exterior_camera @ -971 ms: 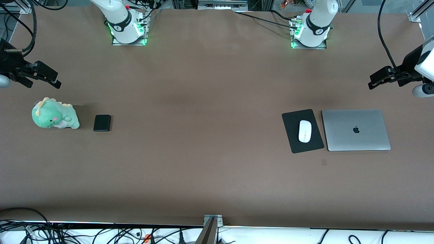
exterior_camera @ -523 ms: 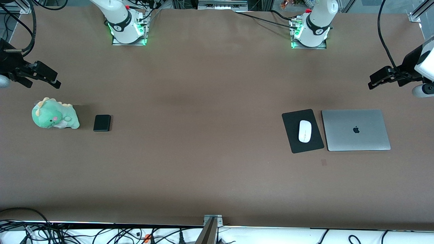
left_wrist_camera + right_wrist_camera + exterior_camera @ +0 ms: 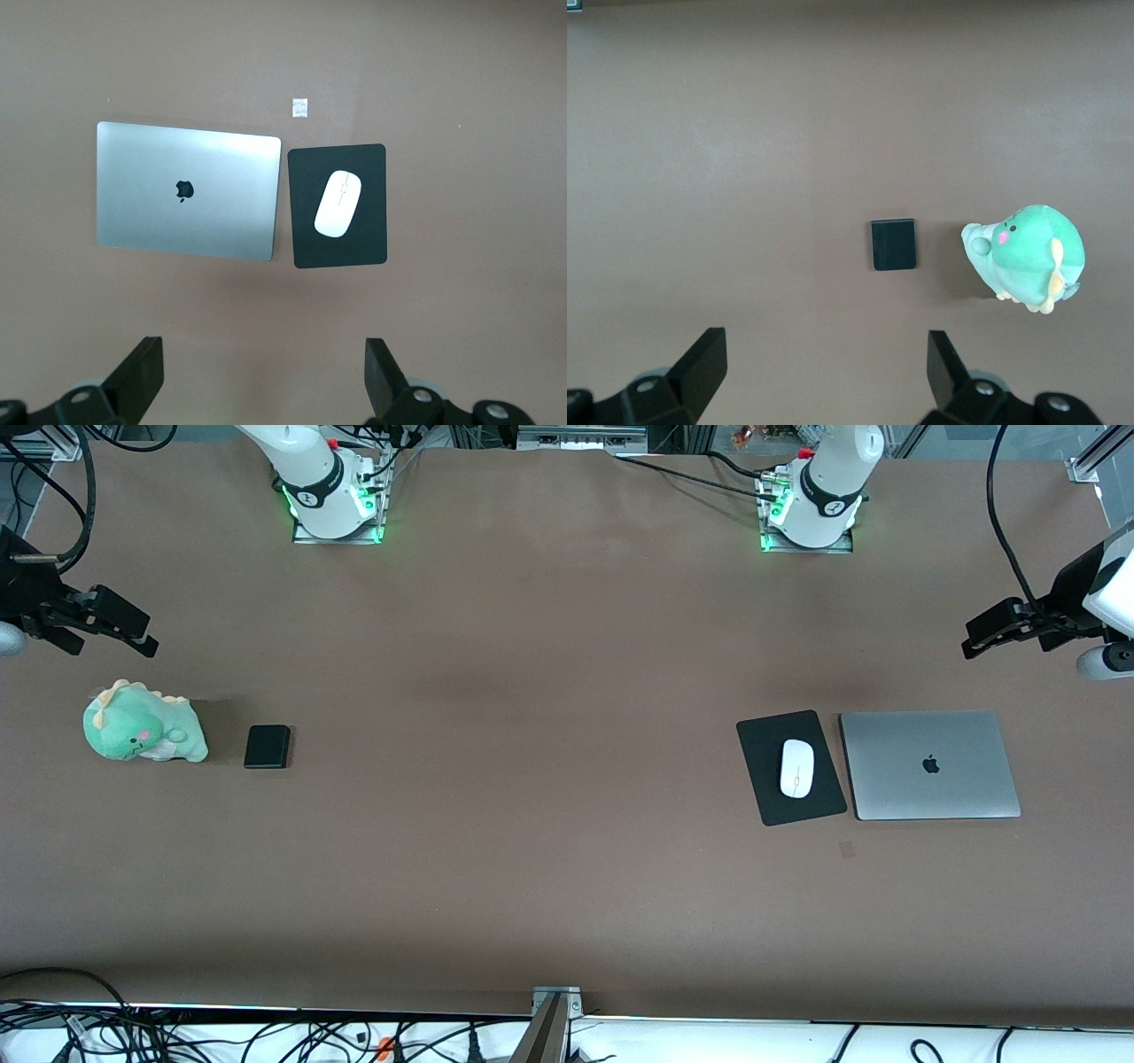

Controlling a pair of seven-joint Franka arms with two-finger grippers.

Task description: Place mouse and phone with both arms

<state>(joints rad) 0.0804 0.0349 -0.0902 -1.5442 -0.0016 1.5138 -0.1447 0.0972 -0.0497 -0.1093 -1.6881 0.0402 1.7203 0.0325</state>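
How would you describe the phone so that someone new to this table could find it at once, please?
Start at the right arm's end of the brown table, where a green plush dinosaur lies. Beside it, toward the table's middle, sits the phone. It is a small thick black slab with rounded corners, far smaller than the flat black mouse pad near the laptop.

Mouse (image 3: 796, 768) on pad (image 3: 769, 790) beside laptop (image 3: 928, 764); phone (image 3: 267, 746) beside plush toy (image 3: 142, 723).

Brown table (image 3: 549, 779) (matte): phone (image 3: 267, 746), plush dinosaur (image 3: 142, 724), mouse pad (image 3: 790, 767), laptop (image 3: 928, 764).
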